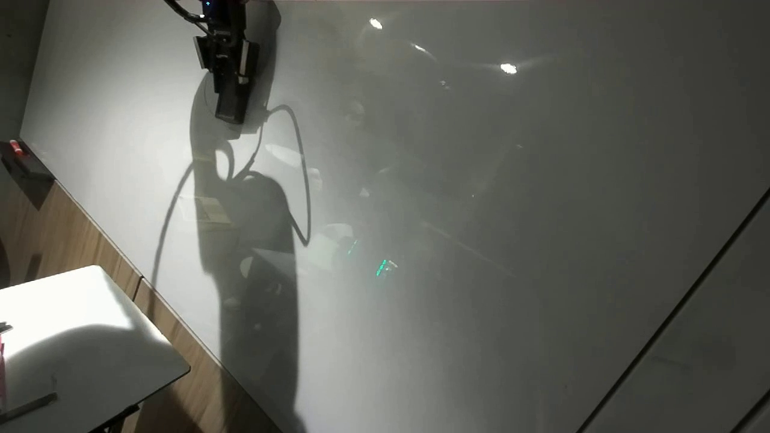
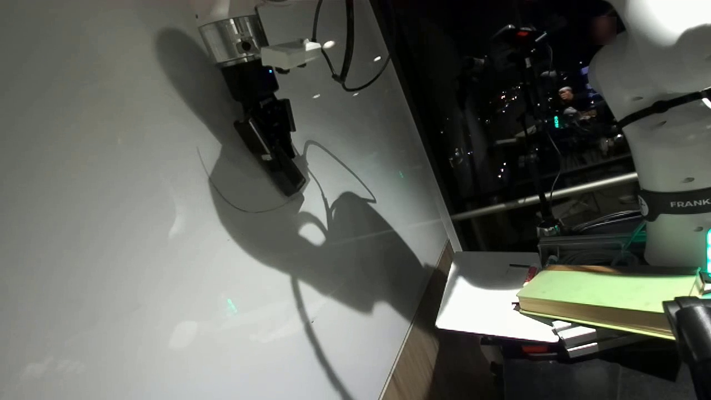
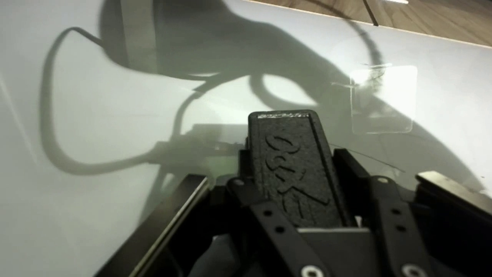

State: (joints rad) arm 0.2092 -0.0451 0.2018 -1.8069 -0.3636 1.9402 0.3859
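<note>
- Close to the whiteboard (image 2: pixel 111 222), contact unclear, I have the dark lettered eraser (image 3: pixel 294 169).
- My jaws clamp its long sides.
- I judge it light and stiff-backed, best held mid-body.

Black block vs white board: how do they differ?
Color: the block is black; the board is whitish. Surface: the block's face is lettered; the board looks smooth and glossy. Size: the block is small; the board is far larger. State: the gripper holds the block, not the board.
</note>
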